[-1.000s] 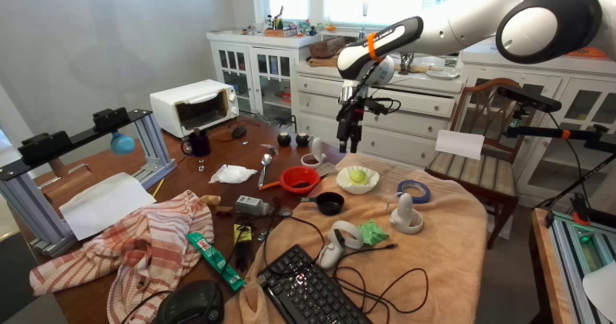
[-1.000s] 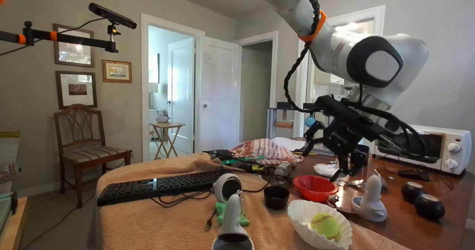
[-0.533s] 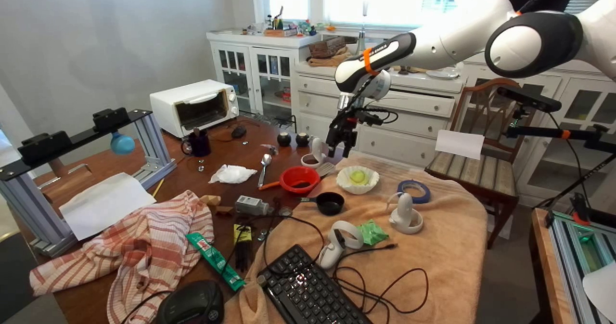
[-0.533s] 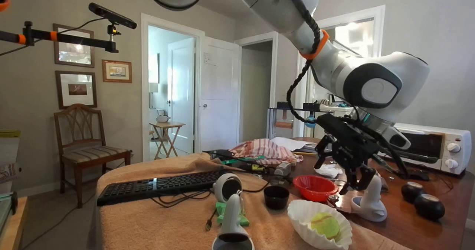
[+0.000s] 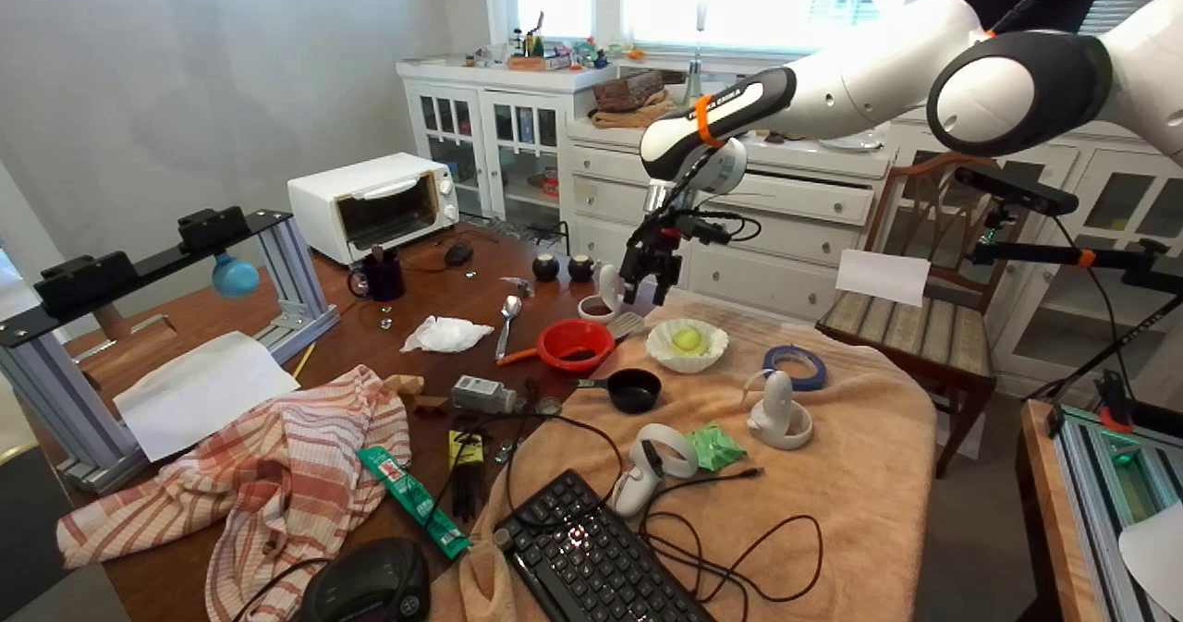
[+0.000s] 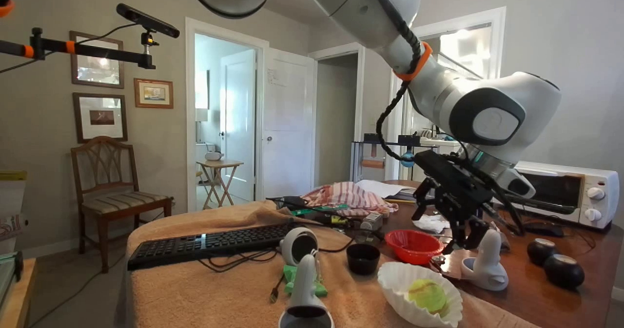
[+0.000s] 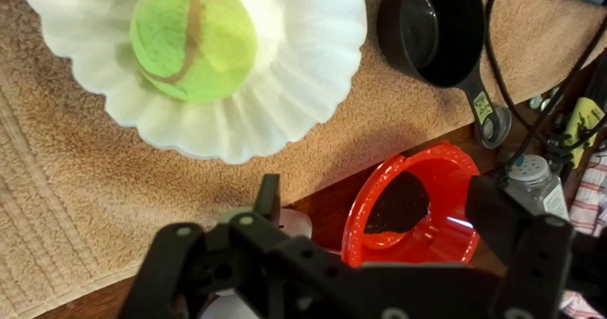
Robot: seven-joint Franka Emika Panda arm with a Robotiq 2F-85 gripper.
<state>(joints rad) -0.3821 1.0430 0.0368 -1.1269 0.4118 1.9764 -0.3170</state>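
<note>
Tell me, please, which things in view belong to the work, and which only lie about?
Probably in the work, being near the open black gripper:
red round plastic bowl;
white fluted bowl;
yellow-green tennis ball inside it;
white ringed controller.

Apparently lying about:
black rectangular keyboard;
white boxy toaster oven;
blue tape roll.

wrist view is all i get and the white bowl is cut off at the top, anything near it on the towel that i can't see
Observer: Yes, a roll of blue tape. In an exterior view it lies on the towel beside the white bowl, apart from it.
Operator: ok, and what stands up near the fingers, they block a lot of my picture
Observer: A white controller. In both exterior views it rests on the table close by them with its handle pointing up; whether they touch it, I can't tell.
</note>
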